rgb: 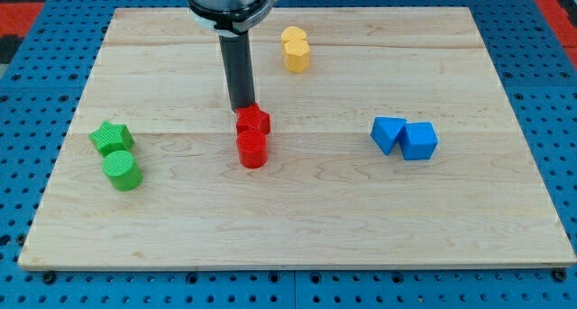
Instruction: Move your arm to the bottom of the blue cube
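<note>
The blue cube (pixel 420 140) sits at the view's right of the wooden board, touching a second blue block (pixel 389 133) on its left side. My tip (pixel 242 108) is near the board's middle, far to the view's left of the blue cube. It stands just above a red star-shaped block (pixel 253 122) and seems to touch its top edge. A red cylinder (pixel 252 150) lies directly below that red block.
Two yellow blocks (pixel 296 49) sit close together near the view's top centre. A green star-shaped block (pixel 111 137) and a green cylinder (pixel 122 170) lie at the view's left. The board (pixel 297 228) rests on a blue pegboard surface.
</note>
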Controlling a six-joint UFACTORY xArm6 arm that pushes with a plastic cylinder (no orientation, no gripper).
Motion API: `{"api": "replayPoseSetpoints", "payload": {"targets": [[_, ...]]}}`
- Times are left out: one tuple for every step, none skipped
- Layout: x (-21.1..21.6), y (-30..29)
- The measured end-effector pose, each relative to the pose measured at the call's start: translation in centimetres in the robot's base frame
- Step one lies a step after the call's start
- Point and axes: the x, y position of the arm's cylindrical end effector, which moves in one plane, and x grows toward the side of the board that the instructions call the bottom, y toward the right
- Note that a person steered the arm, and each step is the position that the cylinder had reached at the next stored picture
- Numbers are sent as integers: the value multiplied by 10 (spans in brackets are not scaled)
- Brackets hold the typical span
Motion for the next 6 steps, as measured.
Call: {"api": "replayPoseSetpoints", "payload": {"targets": [[-1, 0], [-11, 1], [-23, 65], [-16, 121], [10, 101], [28, 88]]}}
